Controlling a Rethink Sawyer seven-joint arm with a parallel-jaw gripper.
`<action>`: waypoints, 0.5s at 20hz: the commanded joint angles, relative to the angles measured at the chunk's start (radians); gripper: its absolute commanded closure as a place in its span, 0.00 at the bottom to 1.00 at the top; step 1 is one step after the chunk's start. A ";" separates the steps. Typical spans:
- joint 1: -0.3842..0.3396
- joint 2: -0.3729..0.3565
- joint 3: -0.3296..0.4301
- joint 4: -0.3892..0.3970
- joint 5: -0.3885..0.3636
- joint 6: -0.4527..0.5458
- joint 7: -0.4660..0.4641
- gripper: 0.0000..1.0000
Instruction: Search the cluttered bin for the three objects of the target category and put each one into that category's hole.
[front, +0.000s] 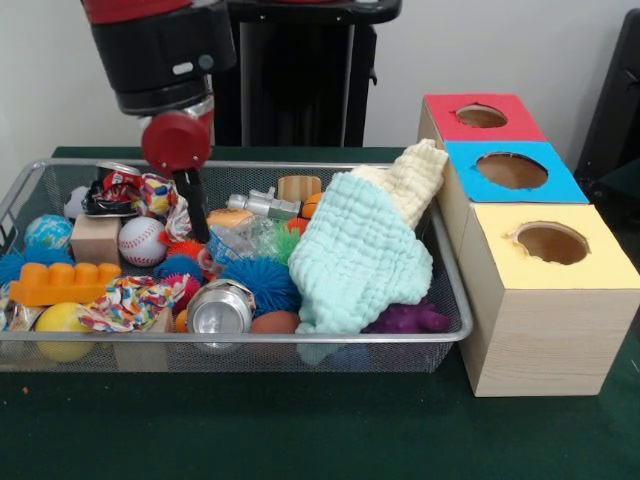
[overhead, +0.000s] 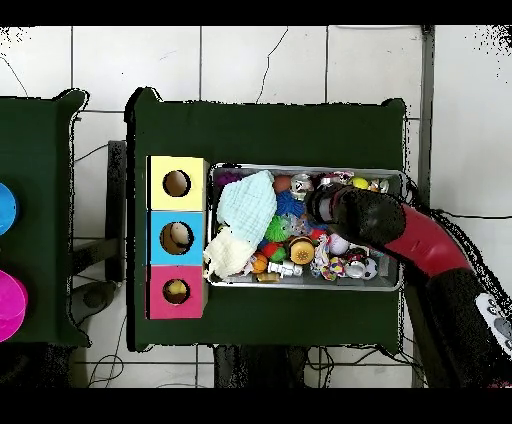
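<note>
While the front view looks across the green surface into the bin, the overhead view shows the red and black arm reaching from the picture's right over the bin and covering much of its right half. Seen from the front, the gripper hangs as a dark narrow stem among the clutter, beside a baseball; whether it is open or closed, or has hold of anything, cannot be told from either view. Only the front view shows the orange toy brick, the silver can, a small globe ball and a blue spiky ball clearly. Two cloths lie at the bin's end nearest the boxes, one mint cloth and one cream cloth under it. Three boxes stand in a row just beside the bin, one each: red box, blue box, yellow box, each with one round hole. Only the overhead view shows something lying inside the blue box's hole and the red box's hole.
</note>
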 joint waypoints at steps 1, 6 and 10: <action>-0.012 0.124 0.133 0.084 0.031 0.056 -0.112 0.00; 0.022 0.137 0.122 0.095 0.029 0.010 -0.038 0.00; 0.049 0.142 0.108 0.106 0.058 0.018 0.023 0.00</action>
